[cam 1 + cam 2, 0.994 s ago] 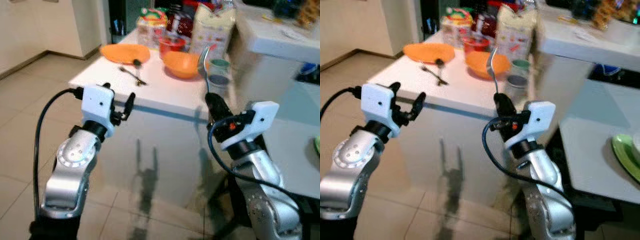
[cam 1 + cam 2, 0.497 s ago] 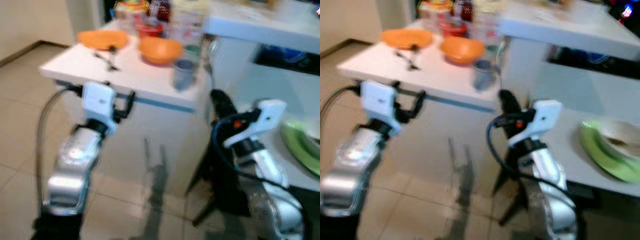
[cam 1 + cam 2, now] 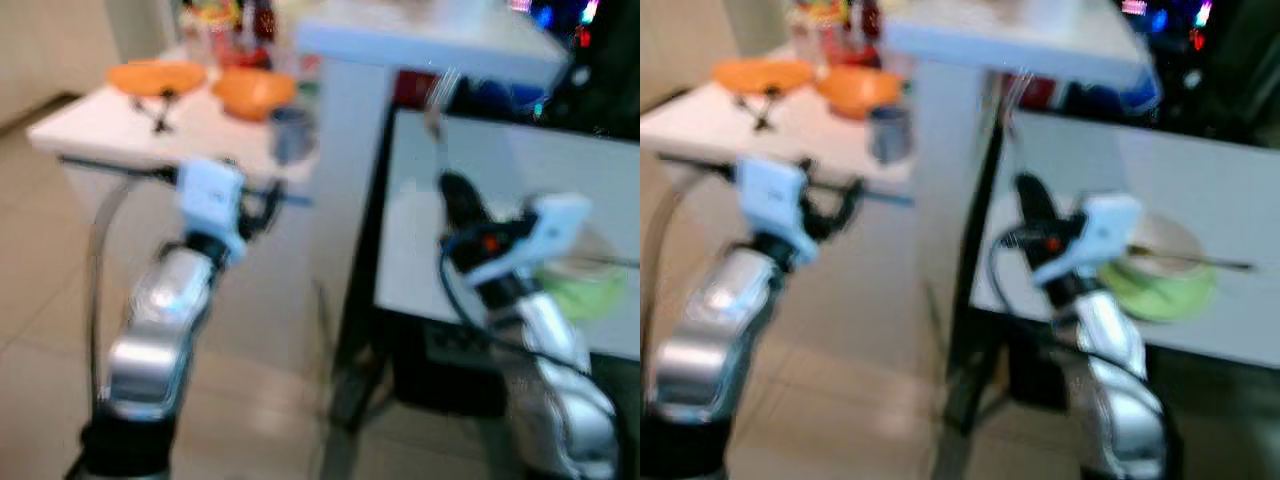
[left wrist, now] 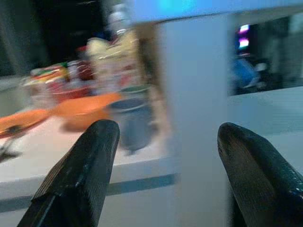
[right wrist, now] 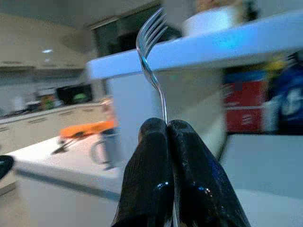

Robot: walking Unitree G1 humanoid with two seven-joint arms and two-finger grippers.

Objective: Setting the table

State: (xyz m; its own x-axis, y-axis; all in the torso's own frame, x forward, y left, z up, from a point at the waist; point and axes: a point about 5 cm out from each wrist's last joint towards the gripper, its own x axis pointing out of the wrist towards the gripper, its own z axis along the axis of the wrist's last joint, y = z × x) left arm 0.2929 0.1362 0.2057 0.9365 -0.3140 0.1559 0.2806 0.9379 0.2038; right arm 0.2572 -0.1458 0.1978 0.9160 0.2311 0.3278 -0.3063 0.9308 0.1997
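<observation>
My right gripper (image 5: 166, 130) is shut on the handle of a silver fork (image 5: 150, 56), which stands upright with its tines up. In the blurred eye views that gripper (image 3: 455, 190) hangs over the near edge of a low white table (image 3: 450, 240). On that table lies a green plate (image 3: 1160, 288) with a white dish (image 3: 1168, 243) on it and a thin utensil across. My left gripper (image 3: 268, 198) is open and holds nothing; its fingers (image 4: 92, 156) point at a grey cup (image 4: 135, 124).
To the left stands a white table (image 3: 90, 140) with an orange plate (image 3: 155, 75), an orange bowl (image 3: 250, 90), the grey cup (image 3: 290, 133), cutlery and jars. A tall white counter end (image 3: 345, 150) and a dark table leg stand between the two tables. The floor is tiled.
The whole view has swung to the right: the table with orange dishes slid left, the low table with the green plate came in. Both grippers have moved and turned a little.
</observation>
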